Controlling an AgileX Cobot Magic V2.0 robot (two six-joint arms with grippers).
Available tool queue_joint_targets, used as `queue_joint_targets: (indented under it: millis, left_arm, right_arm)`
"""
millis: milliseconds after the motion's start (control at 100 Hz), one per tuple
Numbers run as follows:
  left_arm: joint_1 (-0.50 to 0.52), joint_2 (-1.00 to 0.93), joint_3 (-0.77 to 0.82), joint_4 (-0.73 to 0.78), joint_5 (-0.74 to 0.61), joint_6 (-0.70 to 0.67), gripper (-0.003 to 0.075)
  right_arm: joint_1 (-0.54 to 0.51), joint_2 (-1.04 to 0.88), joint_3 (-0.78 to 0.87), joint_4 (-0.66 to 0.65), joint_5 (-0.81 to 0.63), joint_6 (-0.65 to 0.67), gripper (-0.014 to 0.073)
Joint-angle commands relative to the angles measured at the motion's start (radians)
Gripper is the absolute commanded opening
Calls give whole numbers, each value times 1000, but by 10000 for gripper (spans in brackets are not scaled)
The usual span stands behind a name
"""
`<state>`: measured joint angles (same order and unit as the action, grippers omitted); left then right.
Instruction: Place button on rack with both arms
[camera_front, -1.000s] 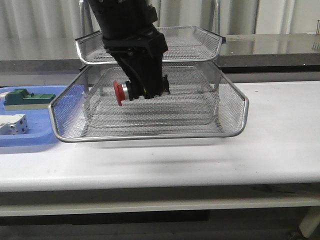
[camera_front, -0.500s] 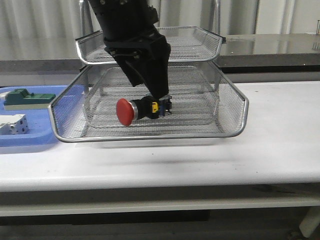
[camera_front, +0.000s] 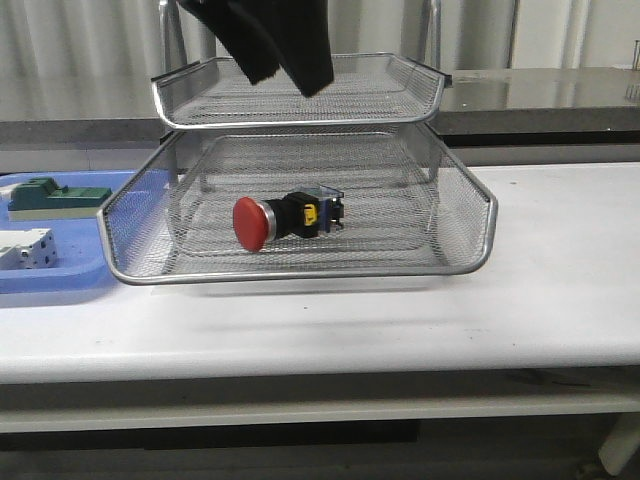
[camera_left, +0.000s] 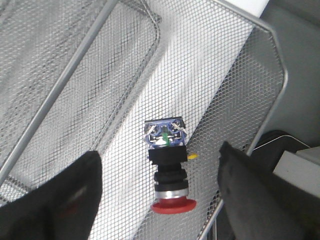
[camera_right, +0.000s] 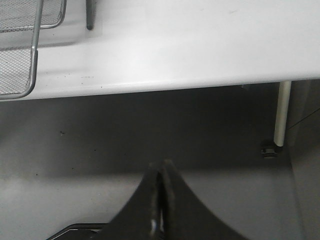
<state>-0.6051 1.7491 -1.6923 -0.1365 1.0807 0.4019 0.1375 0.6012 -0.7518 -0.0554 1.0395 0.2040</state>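
The left gripper (camera_front: 283, 70) hangs high over the wire basket on the counter, its two dark fingers (camera_left: 55, 200) spread wide apart with nothing between them. The right gripper (camera_right: 160, 172) sits beyond the counter's edge above the floor, fingers pressed together.

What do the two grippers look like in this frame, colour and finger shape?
The left gripper has two broad, matte black fingers with blunt, rounded ends; one shows a faint reddish patch. The right gripper is also black, its fingers tapering to a narrow point. No cables, labels or markings are visible on either.
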Motion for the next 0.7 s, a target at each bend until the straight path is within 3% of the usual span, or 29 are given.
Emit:
queue_joint_targets:
  millis: [0, 340, 690]
  left_arm:
    - [24, -88, -35, -19, -12, -29, 478]
    - [198, -242, 58, -19, -37, -54, 477]
    - [410, -542, 484, -85, -337, -85, 477]
  right_arm:
    - [1, 1, -34, -13, -49, 0, -70]
    - [1, 1, -34, -13, -49, 0, -70]
    - [1, 1, -34, -13, -49, 0, -70]
